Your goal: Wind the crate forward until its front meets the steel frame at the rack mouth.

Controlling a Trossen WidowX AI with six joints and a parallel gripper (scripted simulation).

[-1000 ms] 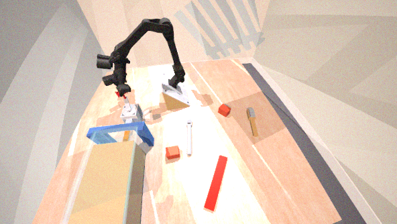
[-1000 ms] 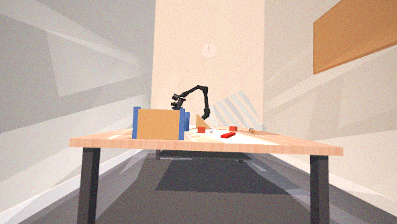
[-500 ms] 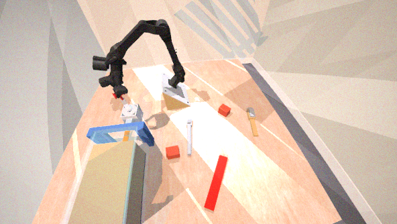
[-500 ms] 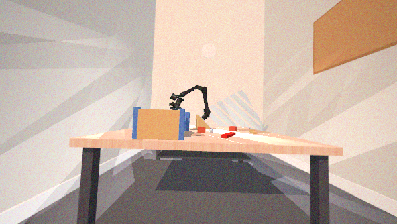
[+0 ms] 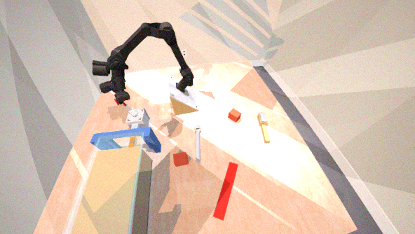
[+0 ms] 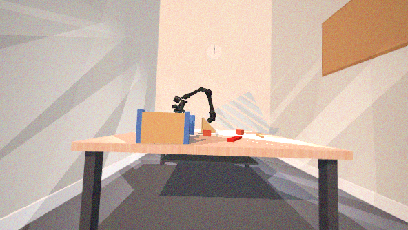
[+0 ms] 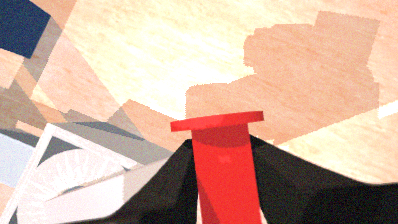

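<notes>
The winch [image 5: 137,117] [image 7: 47,200] stands in front of the blue frame [image 5: 123,133] [image 7: 22,30] at the rack's mouth. The handle's pale arm [image 7: 100,195] lies over the winch top, and its red grip [image 7: 225,175] stands between my fingers. My gripper [image 5: 122,101] [image 7: 216,143] is shut on that grip, beyond the winch from the rack. The tan crate [image 5: 109,182] [image 6: 162,127] looks flat inside the clear-panelled cubby, its front a short way behind the frame. An orange strap [image 5: 132,141] runs from the crate toward the winch. The key in its hole is hidden.
Right of the rack lie a red block [image 5: 180,159] [image 6: 207,133], a grey wrench [image 5: 198,143] and a long red bar [image 5: 226,190] [image 6: 234,138]. Farther right are another red block [image 5: 234,115] [image 6: 240,131] and a yellow-handled tool [image 5: 266,133]. A tan wedge [image 5: 182,106] stands by the arm's base.
</notes>
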